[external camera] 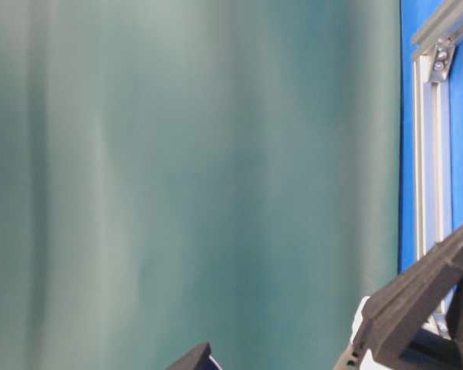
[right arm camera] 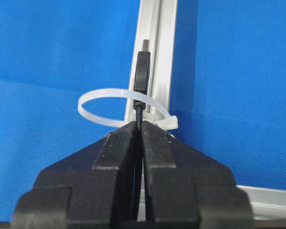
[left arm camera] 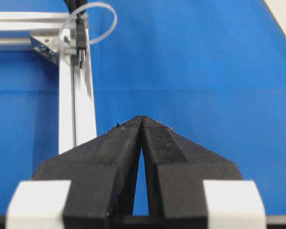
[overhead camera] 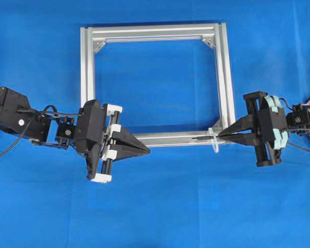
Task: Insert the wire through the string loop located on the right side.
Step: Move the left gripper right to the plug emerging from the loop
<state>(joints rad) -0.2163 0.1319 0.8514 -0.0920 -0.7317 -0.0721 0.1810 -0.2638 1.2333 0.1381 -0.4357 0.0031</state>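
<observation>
In the right wrist view, the right gripper [right arm camera: 138, 125] fills the bottom of the frame, jaws clenched on the wire [right arm camera: 140, 113], which comes out between the tips and runs up the frame. Its black plug end sits centre-top, metal tip pointing up, over the silver frame [right arm camera: 163, 57] rail. The string loop [right arm camera: 124, 107], a whitish band, lies centre frame just above the gripper tips; the wire passes up through it, w/ the plug body crossing the loop's far edge.

In the left wrist view, the left gripper [left arm camera: 141, 119] is at bottom centre, jaws pressed together at the tips w/ nothing between them. Farther up, at upper left, the loop and the plug hang at the frame's corner bracket [left arm camera: 44, 44].

In the overhead view, the left gripper sits lower left, tips at the bottom rail's left part; the right gripper is at right, tips near the frame's lower right corner, where loop and plug lie. The two grippers are well apart. All rests on a blue cloth [overhead camera: 160, 206].

In the table-level view, a green backdrop [external camera: 193, 169] takes most of the pic; black gripper parts show, which gripper can't be told.
</observation>
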